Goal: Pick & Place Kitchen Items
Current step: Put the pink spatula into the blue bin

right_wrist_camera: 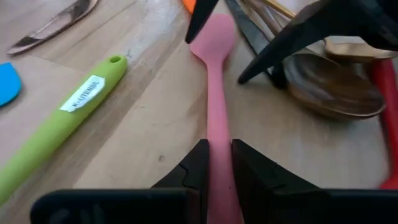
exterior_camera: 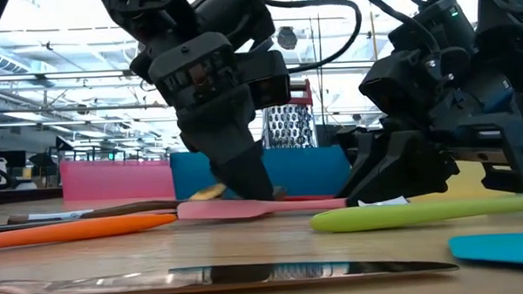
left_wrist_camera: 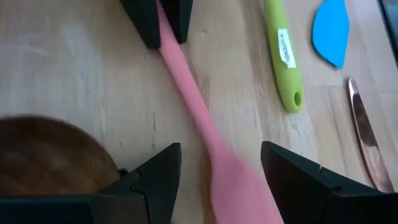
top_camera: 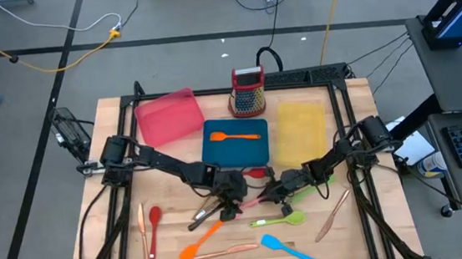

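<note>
Pink spatula (right_wrist_camera: 214, 93) is lying flat on the table, long axis running straight from one pincer to the other. Right gripper (right_wrist_camera: 216, 165) is clamping its handle end between near-closed fingers. Left gripper (left_wrist_camera: 221, 171) is standing with fingers wide apart, straddling the blade end; the blade is sitting between the tips, touching neither as far as I can judge. Both arms are equally near, one at each end, so my read is a handover or a two-ended lift.

Green spatula (right_wrist_camera: 68, 124) is lying just beside the right gripper, roughly parallel. A wooden spoon bowl (left_wrist_camera: 53, 152) is sitting next to the left fingers.

Hard to make out: from overhead the arms are covering the spatula almost entirely; at table level the left fingertip is behind the blade.
</note>
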`<state>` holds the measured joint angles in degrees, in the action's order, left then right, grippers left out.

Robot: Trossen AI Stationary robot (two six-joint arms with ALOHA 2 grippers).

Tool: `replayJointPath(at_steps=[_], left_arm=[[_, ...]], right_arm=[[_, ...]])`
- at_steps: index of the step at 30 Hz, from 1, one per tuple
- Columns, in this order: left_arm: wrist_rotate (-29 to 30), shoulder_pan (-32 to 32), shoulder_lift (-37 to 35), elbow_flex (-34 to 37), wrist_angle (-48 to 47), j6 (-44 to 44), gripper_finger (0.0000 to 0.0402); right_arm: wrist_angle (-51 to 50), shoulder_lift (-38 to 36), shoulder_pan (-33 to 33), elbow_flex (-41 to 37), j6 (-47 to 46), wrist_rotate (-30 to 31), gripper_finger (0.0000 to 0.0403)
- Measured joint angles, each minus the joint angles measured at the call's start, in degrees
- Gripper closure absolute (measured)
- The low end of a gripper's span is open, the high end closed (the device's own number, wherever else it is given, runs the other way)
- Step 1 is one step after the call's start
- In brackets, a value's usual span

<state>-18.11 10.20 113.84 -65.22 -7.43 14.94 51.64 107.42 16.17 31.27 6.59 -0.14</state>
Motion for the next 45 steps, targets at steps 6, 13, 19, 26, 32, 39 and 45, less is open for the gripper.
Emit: replayJointPath(at_steps=[6, 13, 19, 26, 32, 39, 45], left_arm=[[-0.05, 0.57, 0.00, -0.15, -1.14, 0.92, 0.0172], [0.05, 0.70, 0.00, -0.08, -1.26, -1.04, 0.0189], [0.43, 0.43, -0.05, 0.01, -1.41, -2.65, 0.0264], [0.75, 0.07, -0.11, 0.09, -0.15, -1.75, 0.0364], [0.66, 0.11, -0.14, 0.11, 0.04, -0.22, 0.0379], [0.34, 0.39, -4.31, 0.22, -0.16, 0.06, 0.0382], [8.27, 0.68, -10.44, 0.16, -4.18, -2.07, 0.0382]], right_arm=[[0.26, -0.02, 0.78, 0.02, 0.76, 2.25, 0.0358], [1.33, -0.02, 0.85, 0.04, 2.96, 3.90, 0.0358], [2.58, -0.02, 1.07, 0.07, 3.78, 4.89, 0.0358], [3.29, -0.07, 1.35, 0.10, 3.86, 4.09, 0.0354], [4.82, -0.10, 1.73, 0.17, 3.12, 4.54, 0.0325], [6.17, -4.73, 2.68, 0.11, 3.15, 5.18, 0.0284], [6.36, -13.97, 2.70, 0.11, 3.69, 5.02, 0.0276]])
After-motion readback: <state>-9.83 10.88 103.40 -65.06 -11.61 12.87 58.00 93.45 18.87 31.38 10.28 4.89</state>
